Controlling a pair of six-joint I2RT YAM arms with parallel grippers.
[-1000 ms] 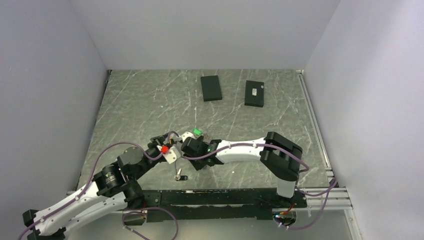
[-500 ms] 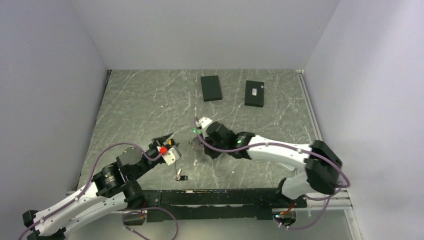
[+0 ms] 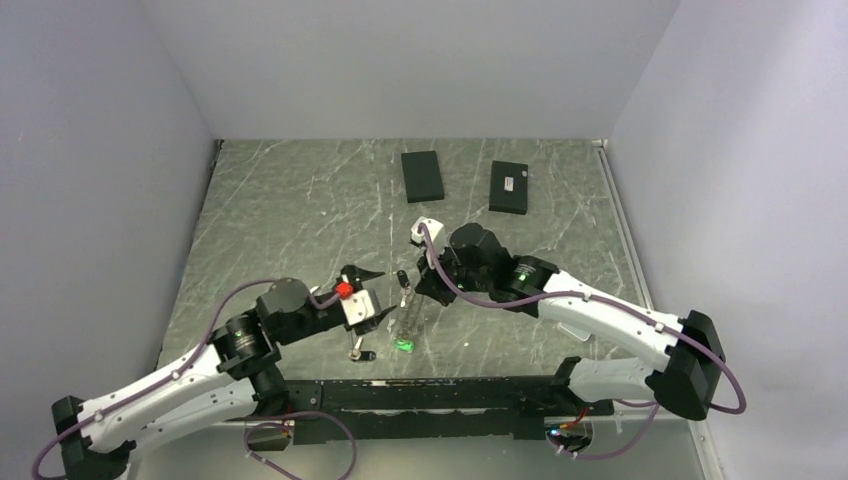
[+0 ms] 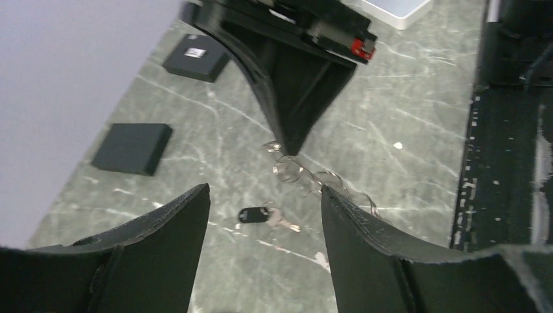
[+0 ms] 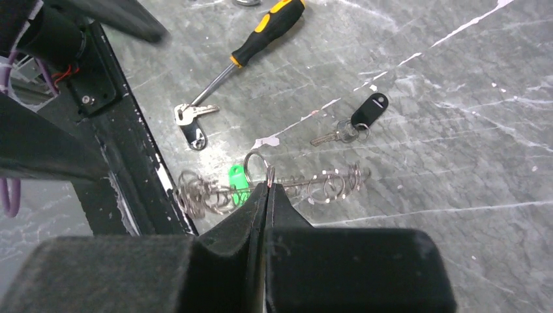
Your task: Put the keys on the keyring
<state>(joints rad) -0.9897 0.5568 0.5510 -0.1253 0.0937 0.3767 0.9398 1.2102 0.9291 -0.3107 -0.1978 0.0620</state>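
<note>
On our left, the left hand hangs well above the table with its fingers spread wide and nothing between them. Just ahead of it, in line with the gap, one key lies flat. Its black head points toward the left finger and its silver blade toward the right finger, so its long axis runs across the gap, not along the hand's reach. We judge that coming down and closing at this angle would catch the key end to end. A turn of the wrist looks wanted, so the fingers meet its long edges instead. The right hand is at least as near to that key.

Beyond the key, farther out from the left hand, the keyring stretches out as a string of wire loops carrying a green tag. The right hand is pressed together on one of those loops, pinching it at the very tips. A second key and a screwdriver lie out past the tag from the right hand, apart from the ring. As far as we can tell, no key is on the ring yet.
</note>
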